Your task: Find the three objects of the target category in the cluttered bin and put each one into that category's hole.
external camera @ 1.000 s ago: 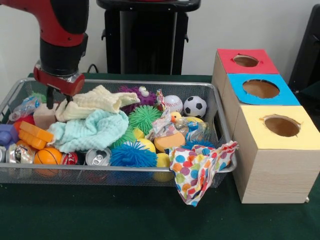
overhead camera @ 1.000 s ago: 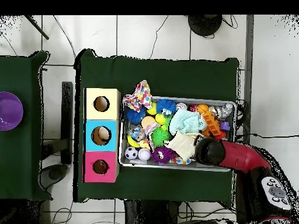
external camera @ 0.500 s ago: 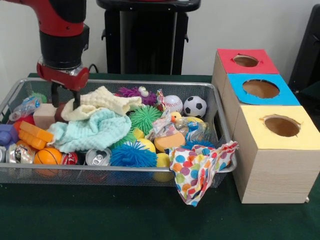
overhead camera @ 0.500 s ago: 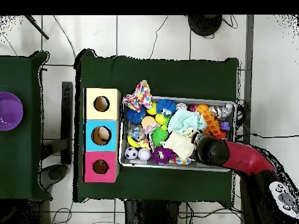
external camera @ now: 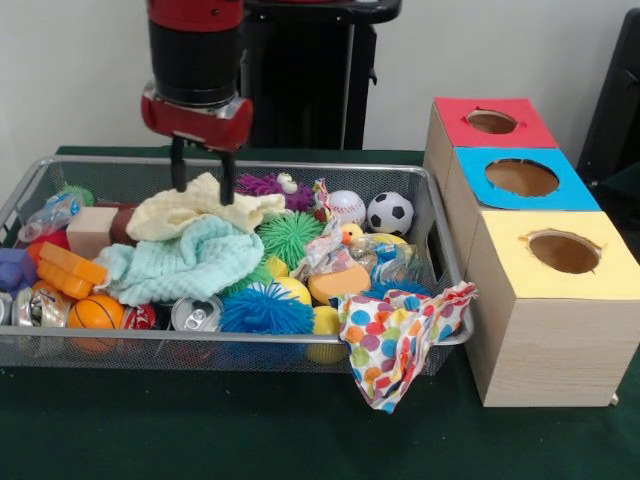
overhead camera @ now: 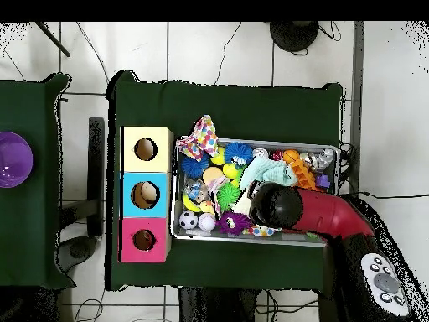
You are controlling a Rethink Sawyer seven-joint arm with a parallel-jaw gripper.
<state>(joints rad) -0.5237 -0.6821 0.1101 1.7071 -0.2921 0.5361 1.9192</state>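
Observation:
The wire mesh bin (external camera: 60,347) sits on the green table, packed with toys, cloths and cans; it also shows in the overhead view (overhead camera: 276,143). My gripper (external camera: 202,178) hangs over the bin's far side, left of centre. It is open, with one finger on each side of the raised top of a cream cloth (external camera: 190,212). In the overhead view my arm (overhead camera: 276,204) covers the gripper. The red-surround hole (external camera: 491,121) is in the farthest wooden box at the right, also seen from overhead (overhead camera: 144,240).
A mint cloth (external camera: 185,260) lies in front of the cream one. A polka-dot cloth (external camera: 400,335) hangs over the bin's front right corner. Soccer ball (external camera: 390,212), baseball (external camera: 347,207), spiky balls (external camera: 288,237), cans (external camera: 195,315) fill the bin. Blue hole (external camera: 521,177) and yellow hole (external camera: 563,252) are nearer.
My gripper has moved right along the bin's far side, from the left end to over the cream cloth, and risen a little. Its fingers stand wider apart.

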